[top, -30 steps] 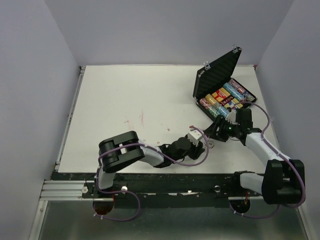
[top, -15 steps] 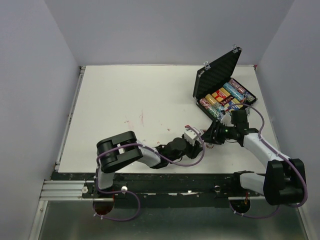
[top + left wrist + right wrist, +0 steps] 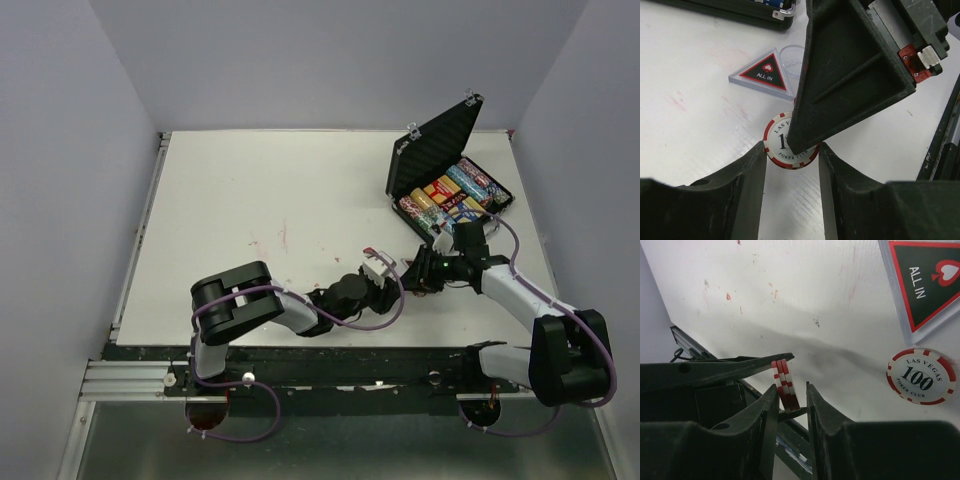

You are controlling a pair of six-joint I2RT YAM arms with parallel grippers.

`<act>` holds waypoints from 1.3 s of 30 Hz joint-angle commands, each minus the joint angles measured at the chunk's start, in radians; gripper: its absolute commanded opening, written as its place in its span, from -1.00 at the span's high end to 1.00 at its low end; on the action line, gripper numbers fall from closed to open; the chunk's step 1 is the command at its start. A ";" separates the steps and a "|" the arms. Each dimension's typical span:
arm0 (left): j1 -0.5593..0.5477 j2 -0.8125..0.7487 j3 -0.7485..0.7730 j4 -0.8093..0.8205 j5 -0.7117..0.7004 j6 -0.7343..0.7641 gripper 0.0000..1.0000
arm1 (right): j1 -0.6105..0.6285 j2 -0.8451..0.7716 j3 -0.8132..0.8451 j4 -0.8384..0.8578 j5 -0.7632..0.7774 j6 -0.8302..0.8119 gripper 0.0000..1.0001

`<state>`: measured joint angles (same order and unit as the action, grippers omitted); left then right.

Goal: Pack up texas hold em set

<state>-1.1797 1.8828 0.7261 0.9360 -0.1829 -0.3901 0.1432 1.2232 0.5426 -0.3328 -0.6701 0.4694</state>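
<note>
Pinching a three-chip stack by its rims, the left end effector stretches low over the tabletop, right of centre. The right end effector, angled down near the open case, brackets the stack's faces, its jaws narrowly apart. Light, rigid, slick chips likely favour a flat-face grip.

Seen from above, our matt white table looks smooth but is smudged with reddish marks. The case is black and ribbed, with bright metal corners. The triangular marker is clear glossy plastic over a black and red printed face, and the disc is clear plastic too. The chip and chip stack look like smooth printed plastic. The left gripper and right gripper have matt black moulded fingers.
</note>
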 commanded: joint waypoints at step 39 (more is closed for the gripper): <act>0.034 -0.097 -0.143 0.138 -0.090 -0.001 -0.97 | -0.324 0.409 0.614 0.113 1.043 -0.032 0.99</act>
<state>-1.1484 1.7630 0.5755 1.0138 -0.2607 -0.4149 -0.1638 1.5677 1.0843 -0.2741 0.2409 0.4500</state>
